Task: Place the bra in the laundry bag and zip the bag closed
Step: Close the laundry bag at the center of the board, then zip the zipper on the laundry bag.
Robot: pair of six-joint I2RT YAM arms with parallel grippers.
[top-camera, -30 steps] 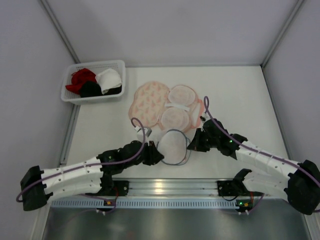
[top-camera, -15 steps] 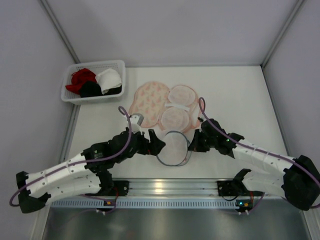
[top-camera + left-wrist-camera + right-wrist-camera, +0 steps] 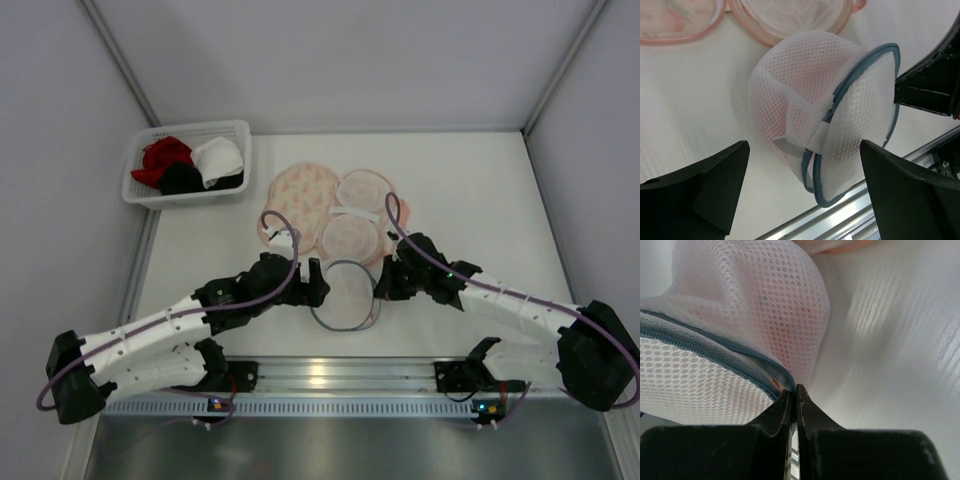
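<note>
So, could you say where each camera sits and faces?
Top external: above and behind the bases, looking down; both arms show.
Left wrist: on the left arm, facing the white mesh dome bag with blue zip rim; open left end effector shows.
Right wrist: low, facing that bag's zip; shut right end effector shows.
All three share the bag.

Top camera looks down from the near edge; both wrist cameras closely face the mesh bag (image 3: pixel 345 295), from left and right.
</note>
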